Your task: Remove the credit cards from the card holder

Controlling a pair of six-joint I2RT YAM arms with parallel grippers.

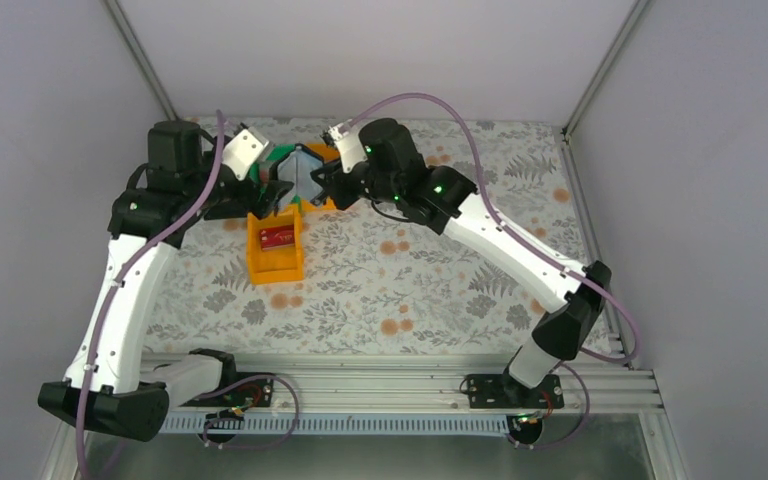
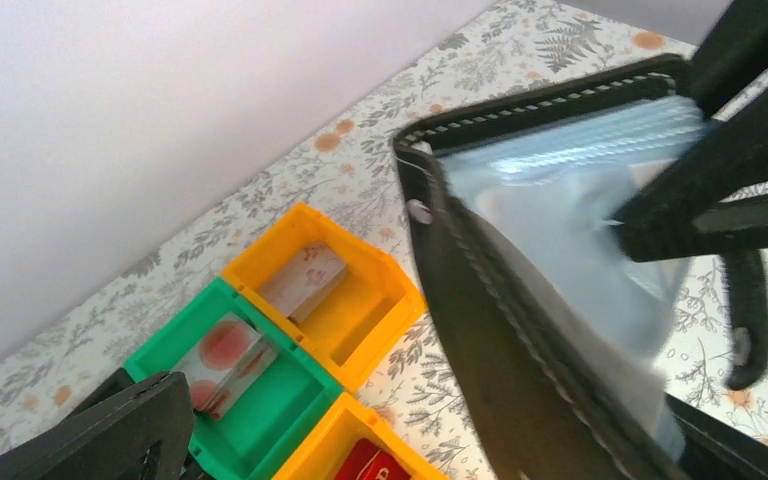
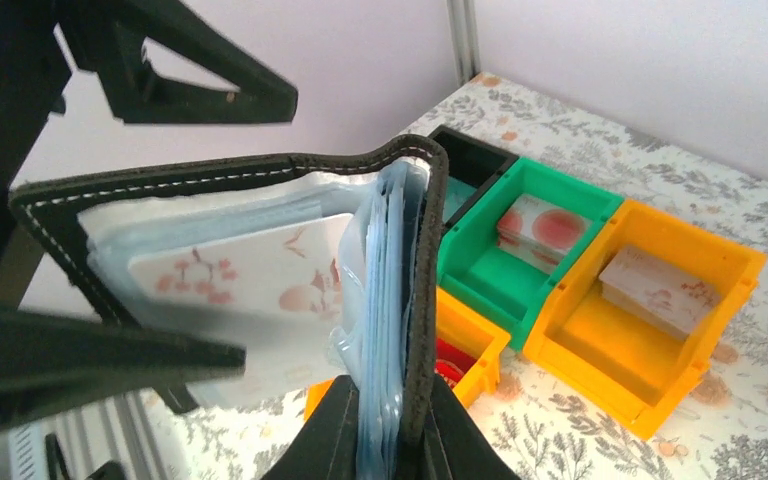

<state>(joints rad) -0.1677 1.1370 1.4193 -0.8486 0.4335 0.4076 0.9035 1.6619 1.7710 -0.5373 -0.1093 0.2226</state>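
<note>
Judging by credit cards [image 3: 660, 285] laid in trays [image 3: 615, 385], task is rated part done: card holder [image 1: 305, 168], upper centre, is pinched by right hand [image 3: 388, 440], left hand [image 1: 272, 192] spread, one floral card [image 3: 250, 275] left sleeved.

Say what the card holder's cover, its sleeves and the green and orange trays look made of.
Card holder cover: black leather or imitation, matte, grained, white-stitched. Sleeves: thin clear plastic, glossy, wrinkled. Green tray and orange tray: likely hard moulded plastic, smooth, slight sheen.
</note>
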